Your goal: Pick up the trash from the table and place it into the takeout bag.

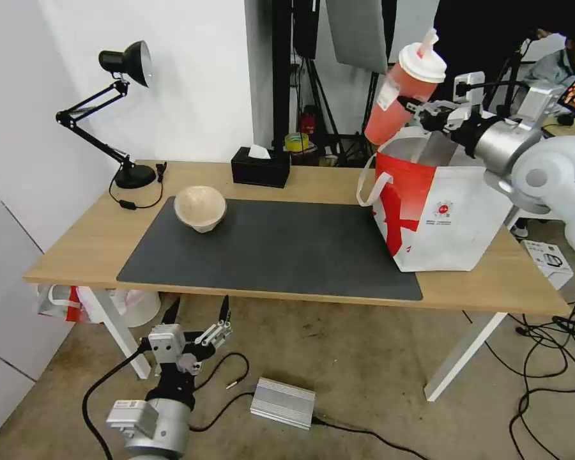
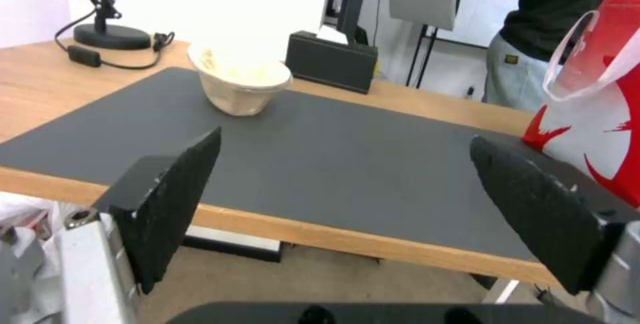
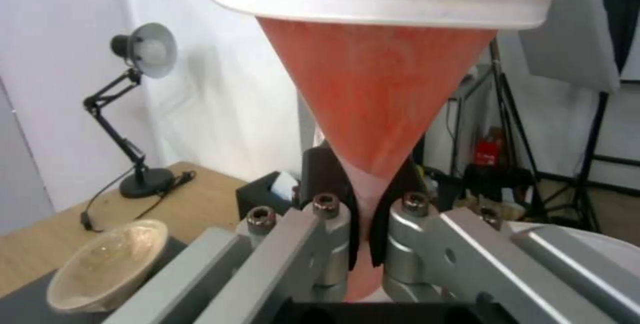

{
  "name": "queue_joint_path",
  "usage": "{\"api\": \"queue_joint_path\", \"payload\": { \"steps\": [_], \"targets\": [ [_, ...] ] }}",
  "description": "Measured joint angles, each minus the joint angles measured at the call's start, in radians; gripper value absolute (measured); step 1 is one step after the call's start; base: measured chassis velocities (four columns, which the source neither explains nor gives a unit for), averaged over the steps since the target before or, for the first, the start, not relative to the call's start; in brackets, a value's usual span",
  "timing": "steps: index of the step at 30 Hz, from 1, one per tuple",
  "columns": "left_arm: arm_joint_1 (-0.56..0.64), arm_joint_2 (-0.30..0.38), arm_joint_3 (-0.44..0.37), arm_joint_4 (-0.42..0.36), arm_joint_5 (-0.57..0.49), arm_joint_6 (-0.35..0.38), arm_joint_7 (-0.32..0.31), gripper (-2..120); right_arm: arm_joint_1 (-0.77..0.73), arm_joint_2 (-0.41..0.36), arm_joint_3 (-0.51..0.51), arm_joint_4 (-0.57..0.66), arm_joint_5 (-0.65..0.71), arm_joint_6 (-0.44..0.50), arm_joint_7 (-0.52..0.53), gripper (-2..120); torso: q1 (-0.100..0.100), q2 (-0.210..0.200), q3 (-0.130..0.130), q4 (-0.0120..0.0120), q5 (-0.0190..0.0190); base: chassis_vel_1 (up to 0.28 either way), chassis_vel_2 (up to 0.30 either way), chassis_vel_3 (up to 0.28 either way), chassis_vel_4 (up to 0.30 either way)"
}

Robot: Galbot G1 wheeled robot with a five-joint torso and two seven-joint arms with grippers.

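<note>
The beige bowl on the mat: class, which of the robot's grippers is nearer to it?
Left. The left gripper hangs open in front of the table's front edge, short of the beige bowl. The right gripper holds the red cup above the takeout bag.

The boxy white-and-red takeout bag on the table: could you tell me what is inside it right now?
Inside the boxy white-and-red takeout bag only silver foil lining shows near its open top; its walls hide the lower interior. The tall red cup with white lid hangs above it in the right gripper.

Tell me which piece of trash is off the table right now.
The tall red cup with the white lid: the right claw holds it tilted above the takeout bag. The beige pulp bowl sits on the grey mat.
</note>
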Motion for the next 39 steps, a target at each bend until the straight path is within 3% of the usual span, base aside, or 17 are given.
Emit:
{"api": "queue_joint_path", "payload": {
  "steps": [22,39],
  "targets": [
    [0.008,0.006,-0.001,-0.003,-0.004,-0.003,-0.002,100,-0.108,-0.036,0.097,-0.065,-0.014,0.014,-0.003,2,0.0,0.0,0.0,-0.0001,-0.0001,0.0,0.0,0.0,0.0],
    [0.009,0.011,-0.008,-0.001,-0.004,-0.004,-0.002,100,-0.15,0.0,0.115,-0.151,-0.06,0.02,-0.003,2,0.0,0.0,0.0,-0.0001,-0.0001,0.0,0.0,0.0,0.0]
  ]
}}
